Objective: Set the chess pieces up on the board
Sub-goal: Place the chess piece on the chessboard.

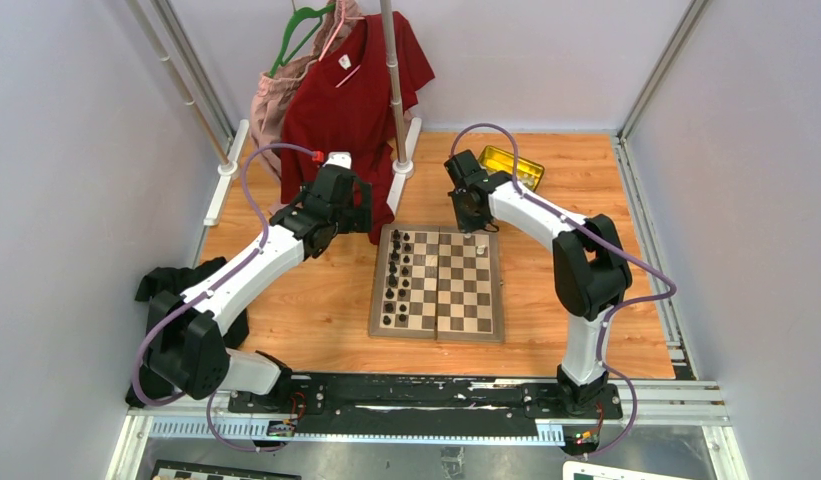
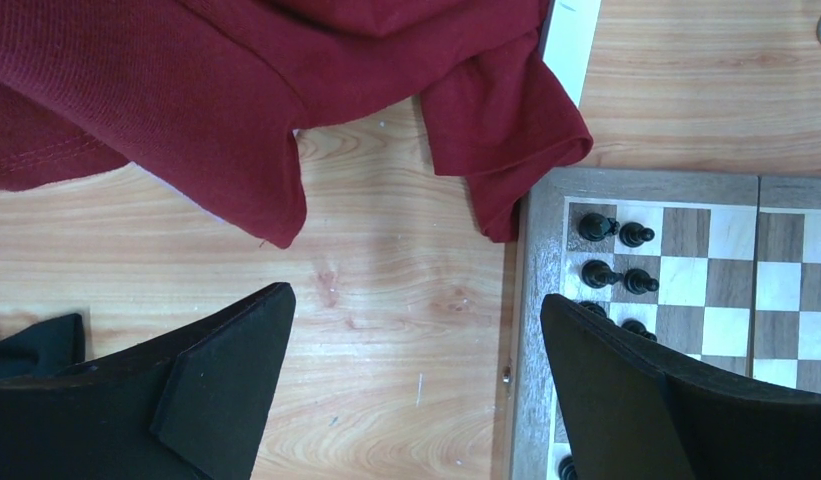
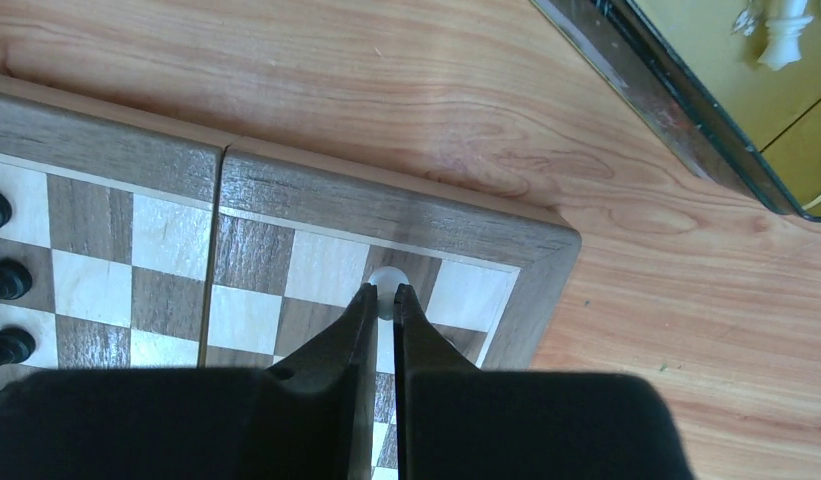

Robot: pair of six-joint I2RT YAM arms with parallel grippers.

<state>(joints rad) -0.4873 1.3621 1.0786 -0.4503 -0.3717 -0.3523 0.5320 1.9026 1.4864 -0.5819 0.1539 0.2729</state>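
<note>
Where the right pincer (image 3: 384, 298) nips a white chess piece (image 3: 387, 277), mostly hidden, on the board (image 3: 386, 205), left pincer (image 2: 416, 300) wide

Soft, even, bright light fills all 3 views. In the top view, shadows on the table (image 1: 316, 300) are faint and blurred at the edges, and the figures on the board (image 1: 471, 300) are too small to read sharply. Both wrist views show crisp wood grain. The left gripper (image 2: 414, 296) and right gripper (image 3: 385, 293) appear as flat black shapes with little detail. The white chess piece (image 3: 388, 279) looks washed out and slightly blurred.
</note>
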